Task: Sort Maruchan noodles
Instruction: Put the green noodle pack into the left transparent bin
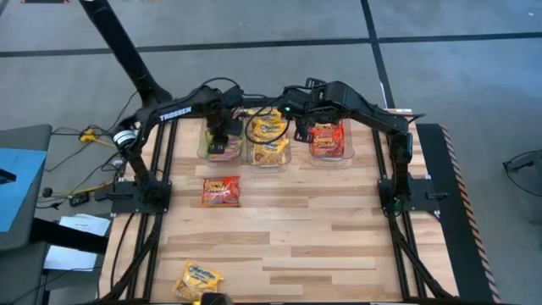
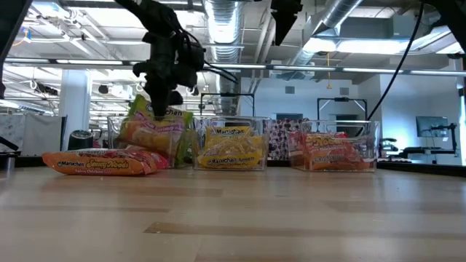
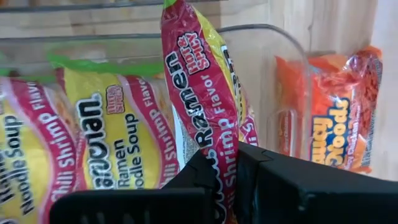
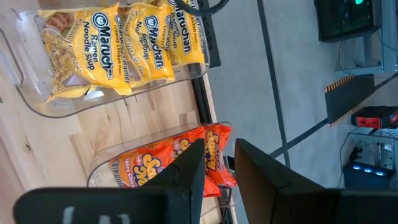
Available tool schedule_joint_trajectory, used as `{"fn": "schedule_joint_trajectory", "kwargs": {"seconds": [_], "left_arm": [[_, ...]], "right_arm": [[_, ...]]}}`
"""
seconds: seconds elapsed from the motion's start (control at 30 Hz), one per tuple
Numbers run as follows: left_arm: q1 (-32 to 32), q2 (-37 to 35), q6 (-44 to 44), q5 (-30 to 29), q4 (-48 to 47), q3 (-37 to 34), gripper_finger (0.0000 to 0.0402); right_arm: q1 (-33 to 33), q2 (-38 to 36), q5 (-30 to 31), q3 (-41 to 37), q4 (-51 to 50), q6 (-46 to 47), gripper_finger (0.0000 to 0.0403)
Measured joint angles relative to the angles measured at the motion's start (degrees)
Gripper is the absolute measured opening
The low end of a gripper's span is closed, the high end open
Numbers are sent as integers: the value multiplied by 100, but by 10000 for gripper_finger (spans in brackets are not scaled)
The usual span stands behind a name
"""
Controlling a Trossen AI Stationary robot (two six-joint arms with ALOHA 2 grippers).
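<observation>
Three clear bins stand along the table's far side. The left bin (image 1: 206, 151) holds green-and-pink noodle packets (image 3: 106, 143), the middle bin (image 1: 269, 155) yellow ones (image 4: 118, 43), and the right bin (image 1: 327, 152) red-orange ones (image 4: 161, 165). My left gripper (image 1: 218, 140) points down over the left bin, shut on a green-and-pink packet (image 2: 149, 125). My right gripper (image 4: 219, 155) hovers open above the middle and right bins with nothing between its fingers. A red-orange packet (image 1: 221, 191) lies flat on the table, and a yellow packet (image 1: 196, 280) lies at the near edge. My left gripper pinches the green-and-pink packet by one end (image 3: 225, 167) between its two fingers, coming from above and pointing down. The packet hangs edge-on below the fingers, reaching down into the left bin beside the packets inside. Whether its lower end rests on anything, I cannot tell.
The bins' upright clear walls (image 3: 292, 68) stand close around the hanging packet. Bare wood lies in the table's middle and right. Cables and a dark stand (image 1: 25, 169) sit off the table's left edge.
</observation>
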Motion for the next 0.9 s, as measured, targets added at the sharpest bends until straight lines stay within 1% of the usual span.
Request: {"fn": "schedule_joint_trajectory", "kwargs": {"seconds": [0.17,0.33,0.47,0.57,0.7,0.8,0.9], "left_arm": [[12,175,-114,75,14,0,4],[13,217,-201,-213,27,2,4],[16,217,-376,-308,32,2,9],[19,217,-402,-340,31,2,30],[23,217,-498,-358,18,2,73],[23,217,-747,-362,3,2,105],[21,217,-1051,-608,-23,2,130]], "right_arm": [[0,0,0,0,0,0,111],[0,0,0,1,0,0,111],[0,0,1,0,0,0,111],[0,2,2,1,1,0,111],[0,2,2,2,1,0,111],[0,2,2,0,1,0,111],[0,2,2,1,1,0,111]]}}
